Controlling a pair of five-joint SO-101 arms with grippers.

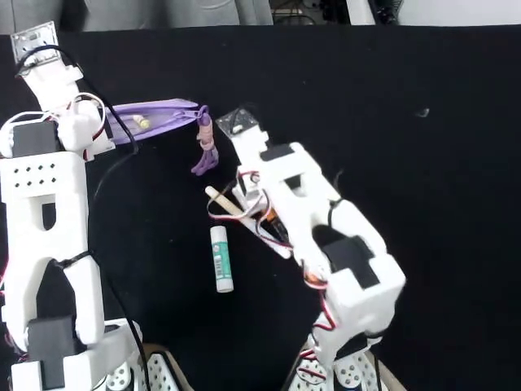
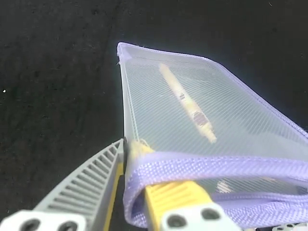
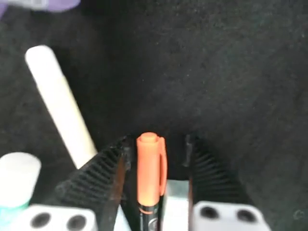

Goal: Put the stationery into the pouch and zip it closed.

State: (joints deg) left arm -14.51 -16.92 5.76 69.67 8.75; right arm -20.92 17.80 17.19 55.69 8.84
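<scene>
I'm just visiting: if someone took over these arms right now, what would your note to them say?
The left tool is shut on the pouch at its zip edge; one pen is already inside.
The right tool is open, fingers either side of the orange pen, not clamped.
The cream marker and glue stick lie on the table.
Left to do: load those three, zip the pouch.

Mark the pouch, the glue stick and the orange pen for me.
pouch (image 2: 240, 120), left wrist view, on its mesh side wall.
glue stick (image 1: 221, 259), high view, on the middle of its label.
orange pen (image 3: 150, 163), right wrist view, on its orange end.
</scene>
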